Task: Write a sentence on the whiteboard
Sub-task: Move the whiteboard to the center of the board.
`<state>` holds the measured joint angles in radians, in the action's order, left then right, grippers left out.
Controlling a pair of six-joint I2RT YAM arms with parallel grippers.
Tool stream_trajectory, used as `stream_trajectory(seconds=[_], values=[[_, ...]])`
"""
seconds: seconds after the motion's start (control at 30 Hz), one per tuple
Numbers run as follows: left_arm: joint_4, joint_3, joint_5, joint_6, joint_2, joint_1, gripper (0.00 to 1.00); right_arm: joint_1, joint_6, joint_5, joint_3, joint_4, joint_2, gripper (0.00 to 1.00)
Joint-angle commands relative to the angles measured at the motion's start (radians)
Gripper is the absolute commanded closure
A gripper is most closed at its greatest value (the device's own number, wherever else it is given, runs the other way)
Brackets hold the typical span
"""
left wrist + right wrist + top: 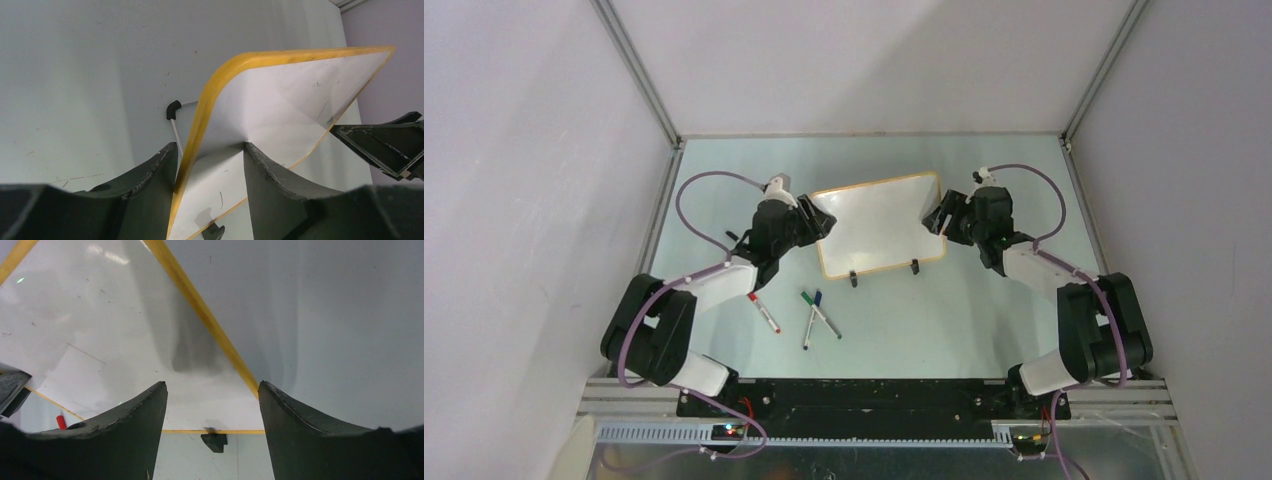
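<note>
We found the whiteboard (881, 225) blocking the middle of the tabletop (984, 320), with the left pincer (824, 222) straddling its 9 o'clock edge and the right pincer (936, 218) its 3 o'clock edge. A red marker (763, 312) and a green-and-blue pair (815, 311) cluttered 7 o'clock. Toward 5 and 12 o'clock we saw open passage.

Small rectangular glossy white whiteboard (879, 225): face is seen plain white, with faint grey smudges and dark specks noted in the wrist views. Its thin frame is read as tan-orange from above and brighter yellow-orange up close. Two small black clip feet (853, 279) are noted on the whiteboard's near edge. The flat table top (984, 320) under the whiteboard is logged pale mint green, unpatterned. Near-left of the whiteboard a slim white red-capped marker (763, 312) is seen. Beside it, two crossed white markers are seen, a green-capped marker (808, 300) and a blue-capped marker (816, 300). At the whiteboard's two sides the left gripper (822, 222) and right gripper (935, 218) are marked black. Arm links are marked black and white, and the looped cables (686, 200) purple. The enclosure walls (524, 150) around the whiteboard are logged pale grey-lilac.
</note>
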<state>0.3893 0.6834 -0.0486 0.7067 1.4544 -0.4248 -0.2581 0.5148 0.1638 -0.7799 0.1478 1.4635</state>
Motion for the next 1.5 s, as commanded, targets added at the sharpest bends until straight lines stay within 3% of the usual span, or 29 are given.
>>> stream_trajectory(seconds=[0.0, 0.2, 0.5, 0.9, 1.23, 1.47], values=[[0.053, 0.054, -0.004, -0.024, 0.020, -0.018, 0.46, 0.017, -0.001, -0.007, -0.001, 0.057, 0.022, 0.27], [0.073, 0.059, 0.008, -0.036, 0.036, -0.024, 0.47, 0.028, -0.005, 0.004, -0.001, 0.069, 0.038, 0.21], [0.124, 0.098, -0.009, -0.048, 0.103, -0.045, 0.48, 0.035, -0.006, 0.016, -0.001, 0.094, 0.055, 0.28], [0.174, 0.184, -0.028, -0.103, 0.215, -0.069, 0.48, 0.059, -0.011, -0.036, 0.001, 0.064, 0.046, 0.28], [0.095, 0.065, 0.162, -0.137, -0.024, -0.069, 0.21, 0.075, 0.006, -0.083, 0.044, 0.047, -0.071, 0.11], [-0.170, 0.035, 0.345, -0.155, -0.294, -0.069, 0.02, 0.103, -0.020, -0.105, 0.052, -0.077, -0.306, 0.06]])
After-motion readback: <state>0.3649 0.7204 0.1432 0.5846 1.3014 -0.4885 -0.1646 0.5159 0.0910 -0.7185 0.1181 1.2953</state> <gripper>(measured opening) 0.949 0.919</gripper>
